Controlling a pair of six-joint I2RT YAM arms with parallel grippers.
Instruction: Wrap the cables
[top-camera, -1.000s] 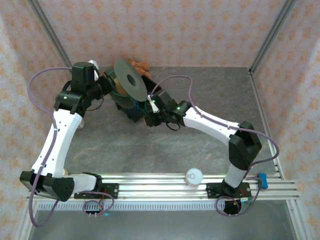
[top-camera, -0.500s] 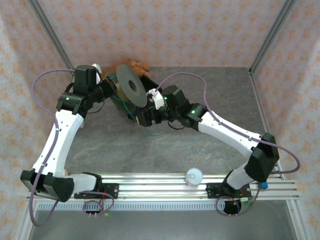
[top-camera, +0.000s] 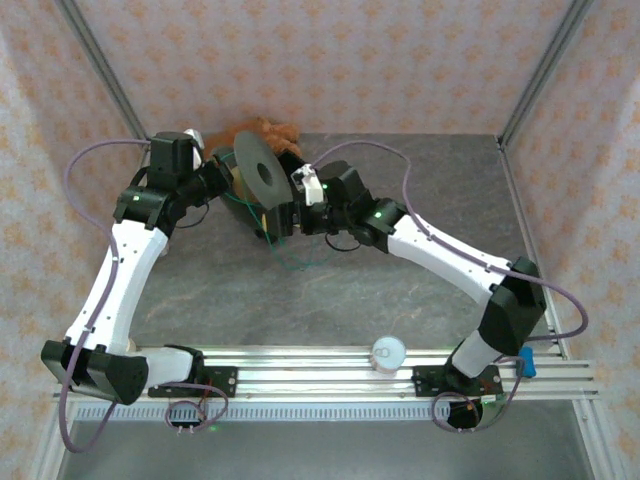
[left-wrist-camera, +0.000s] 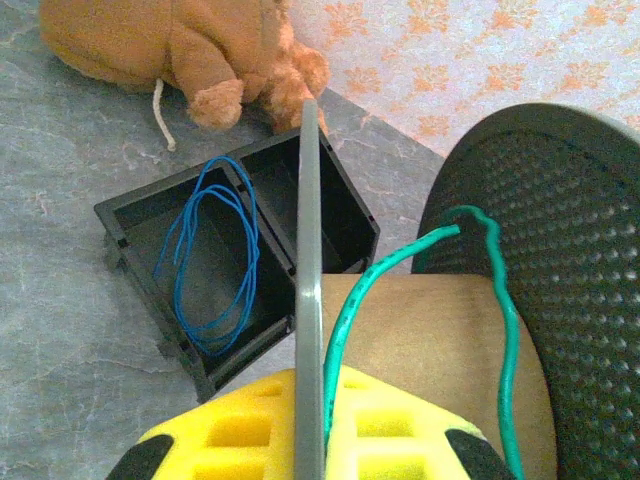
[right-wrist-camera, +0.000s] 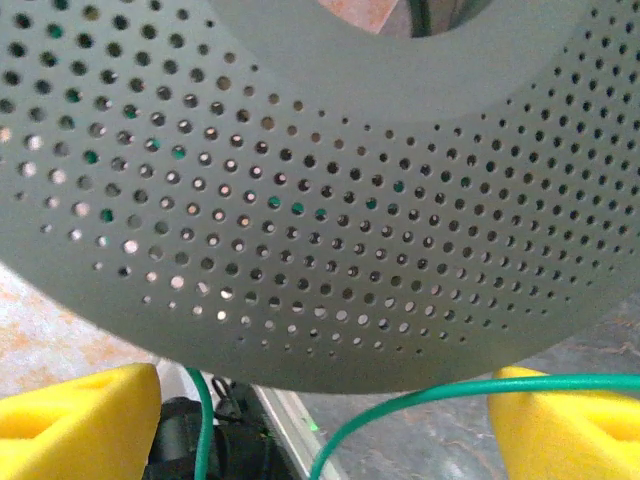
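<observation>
While your left gripper clamps the spool flange | your right gripper gapes, released | green cable runs crosswise between its pads

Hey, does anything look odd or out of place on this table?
A brown plush toy lies on the table behind the black bin, unrelated to cable work. The green cable runs slack over the spool and trails off, not wound snug.
</observation>
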